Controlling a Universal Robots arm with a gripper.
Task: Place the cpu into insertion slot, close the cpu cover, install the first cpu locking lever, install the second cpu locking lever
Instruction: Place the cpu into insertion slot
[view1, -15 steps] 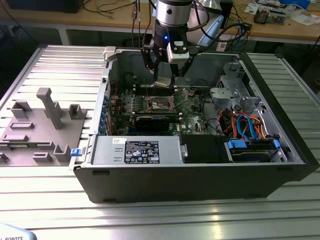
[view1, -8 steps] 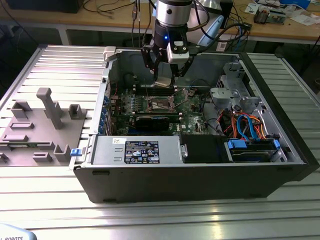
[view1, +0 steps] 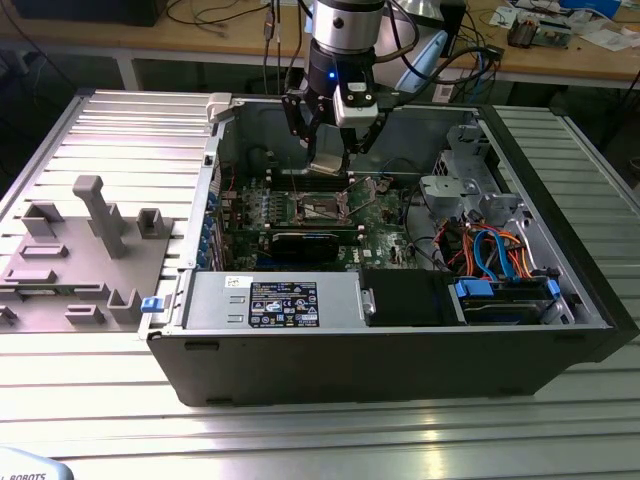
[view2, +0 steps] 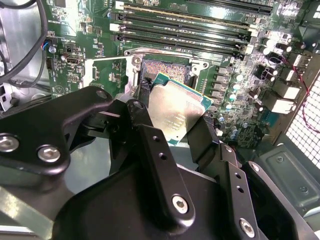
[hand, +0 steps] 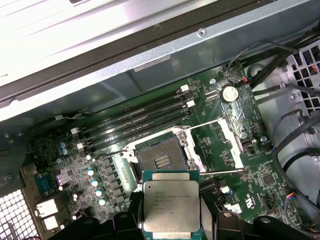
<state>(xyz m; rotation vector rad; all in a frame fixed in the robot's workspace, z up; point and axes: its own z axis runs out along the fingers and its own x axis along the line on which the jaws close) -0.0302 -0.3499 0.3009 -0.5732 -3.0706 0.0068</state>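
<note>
Down inside an open computer case (view1: 400, 360) on a ribbed metal table (view1: 100, 400), with the gripper (view1: 328, 157) hanging over the green circuit board (view1: 385, 215). Clamped on the chip (view1: 326, 166), with black fingers (view2: 202, 135) pressed against two opposite edges, plain in both wrist views. Dull silver top of the chip (hand: 171, 205) facing the first wrist camera, a thin green border around it. Held clear of the board, not yet seated. Near the chip's far edge, the socket (hand: 161, 157): a dark square recess with a silvery rim, bare inside, with small rows of contacts in its middle. Swung open just beside the socket, the cover (hand: 231, 142), a thin silvery frame with green board visible through its large cut-out. On the socket's other side, four long dark memory slots (hand: 140, 117) lying parallel, close to the case wall. From the exterior view, seemingly a slight tilt to the chip, though hard to judge at that angle. Off to the exterior view's left of the case, grey plastic holders (view1: 90, 215) standing on the table, well apart from the gripper.
</note>
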